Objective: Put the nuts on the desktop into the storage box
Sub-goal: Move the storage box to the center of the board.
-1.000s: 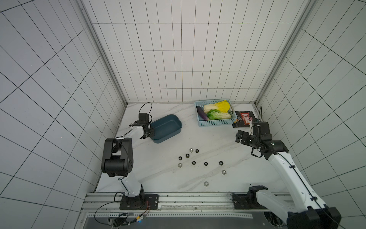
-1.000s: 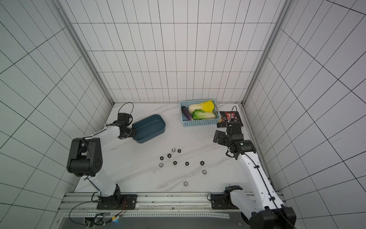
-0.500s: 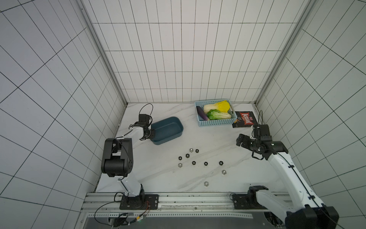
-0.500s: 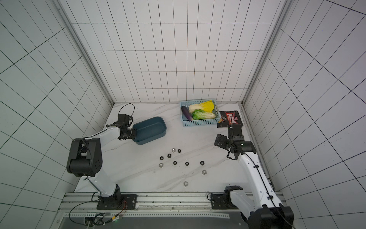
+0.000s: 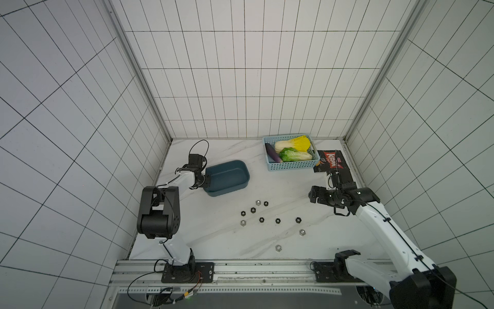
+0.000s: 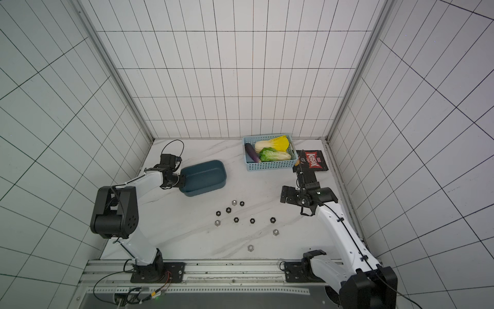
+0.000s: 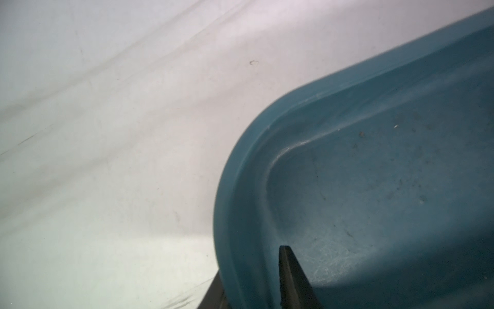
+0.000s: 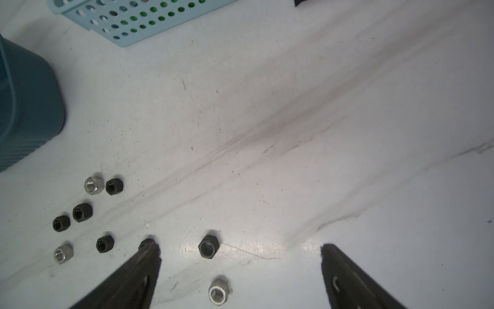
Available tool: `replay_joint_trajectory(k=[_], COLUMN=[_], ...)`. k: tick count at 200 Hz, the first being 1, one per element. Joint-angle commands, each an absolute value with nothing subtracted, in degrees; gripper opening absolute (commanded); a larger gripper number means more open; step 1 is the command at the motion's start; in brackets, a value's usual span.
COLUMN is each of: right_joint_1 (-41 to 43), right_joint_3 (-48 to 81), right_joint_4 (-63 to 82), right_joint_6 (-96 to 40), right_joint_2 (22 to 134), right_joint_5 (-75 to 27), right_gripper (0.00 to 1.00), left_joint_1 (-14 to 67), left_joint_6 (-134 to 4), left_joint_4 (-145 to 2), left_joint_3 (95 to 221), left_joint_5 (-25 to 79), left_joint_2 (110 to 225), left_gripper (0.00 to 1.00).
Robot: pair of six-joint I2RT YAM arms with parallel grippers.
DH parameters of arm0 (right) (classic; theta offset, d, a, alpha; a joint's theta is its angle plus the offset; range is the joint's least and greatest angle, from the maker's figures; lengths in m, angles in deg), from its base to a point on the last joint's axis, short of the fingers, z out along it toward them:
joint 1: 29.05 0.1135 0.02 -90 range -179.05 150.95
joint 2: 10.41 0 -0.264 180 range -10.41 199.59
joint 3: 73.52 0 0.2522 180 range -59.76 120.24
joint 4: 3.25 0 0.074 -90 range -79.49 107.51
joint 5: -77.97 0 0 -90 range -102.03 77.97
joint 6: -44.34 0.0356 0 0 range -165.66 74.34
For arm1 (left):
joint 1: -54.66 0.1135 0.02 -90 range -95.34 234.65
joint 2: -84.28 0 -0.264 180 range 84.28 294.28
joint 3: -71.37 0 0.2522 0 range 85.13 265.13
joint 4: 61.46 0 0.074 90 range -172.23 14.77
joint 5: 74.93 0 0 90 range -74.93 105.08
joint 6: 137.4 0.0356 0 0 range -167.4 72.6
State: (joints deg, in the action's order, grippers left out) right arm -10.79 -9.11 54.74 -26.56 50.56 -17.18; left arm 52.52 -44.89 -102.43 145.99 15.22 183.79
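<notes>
Ten nuts [image 5: 261,220] lie loose on the desktop [image 5: 213,235], six black and four silver. None is in the storage box [image 5: 230,190], which sits beyond them on the left side and looks empty. The left gripper [image 5: 207,182] is pinched on the box's short end wall, one finger [image 7: 291,275] inside and the other outside; I cannot tell whether that end is lifted. A pinch on a smooth, thin wall this far off centre may slip or let the box swing. If the box is dragged forward, it could plough into the silver-and-black pair [image 5: 258,202] nearest it.

The right gripper [image 8: 238,245] hangs spread wide and empty near the right end of the scatter. In the wrist view a black nut [image 8: 209,247] lies on the desktop in the gap between its fingers. If the gripper comes down skewed, a fingertip could flick that nut or its neighbour [image 8: 145,241] away. These small, hard hexagons would likely skid on the polished top.
</notes>
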Motion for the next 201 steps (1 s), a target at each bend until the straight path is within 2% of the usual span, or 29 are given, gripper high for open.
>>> replay_joint_trajectory(k=[1,65,114,147,182,201], right_joint_1=[-9.3,-6.4,-3.4,-0.1,3.6,4.7], right_joint_3=[-6.9,-7.1,-7.6,-6.6,-5.9,-7.9], right_joint_4=[56.2,55.9,53.9,52.8,54.5,56.5], right_joint_6=[-27.4,-25.9,-23.9,-22.1,-16.5,-11.6], right_joint_2=[51.4,53.2,55.4,59.0,61.9,61.8], right_joint_5=[-17.7,-16.0,-15.3,-14.8,-8.4,-6.7], right_gripper=[0.96,0.95,0.96,0.93,0.91,0.85], left_joint_1=[49.9,45.0,43.5,43.0,41.7,40.9], left_joint_6=[-42.8,-42.4,-42.5,-42.1,-41.7,-41.8], left_joint_4=[-102.6,-104.5,-105.8,-105.9,-106.3,-106.4], left_joint_3=[147.3,151.1,152.2,152.1,151.8,151.9], left_joint_5=[14.3,14.1,16.5,16.8,17.9,17.9], left_joint_2=[185.1,187.8,188.3,188.1,188.5,188.8], left_gripper=[0.28,0.28,0.34,0.36,0.37,0.38])
